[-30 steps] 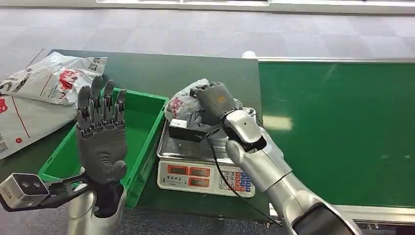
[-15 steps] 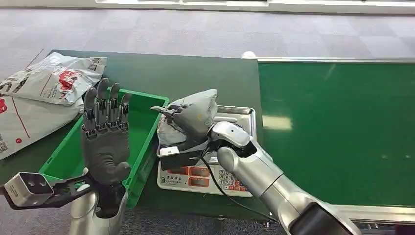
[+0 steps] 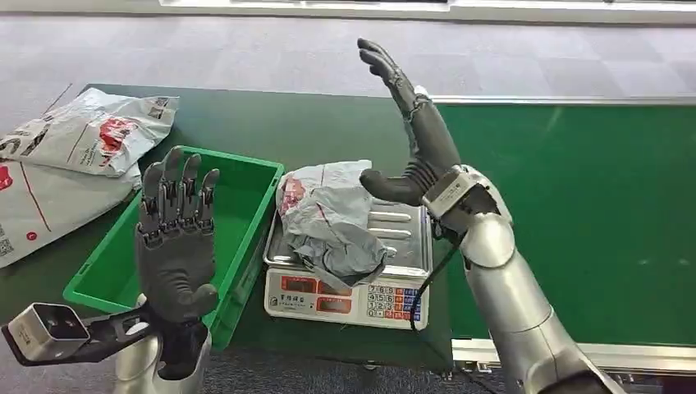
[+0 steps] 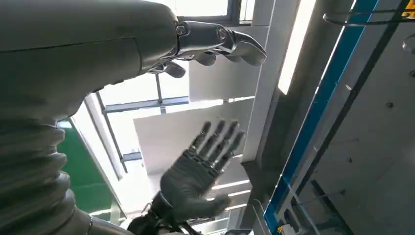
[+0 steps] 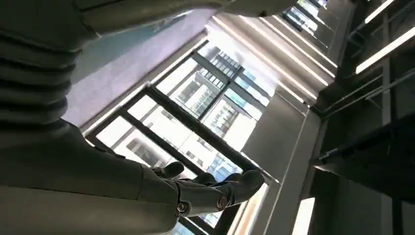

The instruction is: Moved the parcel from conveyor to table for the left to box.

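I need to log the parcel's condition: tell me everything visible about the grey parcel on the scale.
The grey parcel is a crumpled, soft plastic mailer bag with a red-and-white printed patch near its far left end. It lies slumped on the metal pan of the weighing scale, covering the pan's left half, its near edge drooping toward the keypad. Neither hand touches it; the green bin stands beside it.

white mail bags (image 3: 57,156) cut off at left edge, scale (image 3: 345,300) keypad print too small to read
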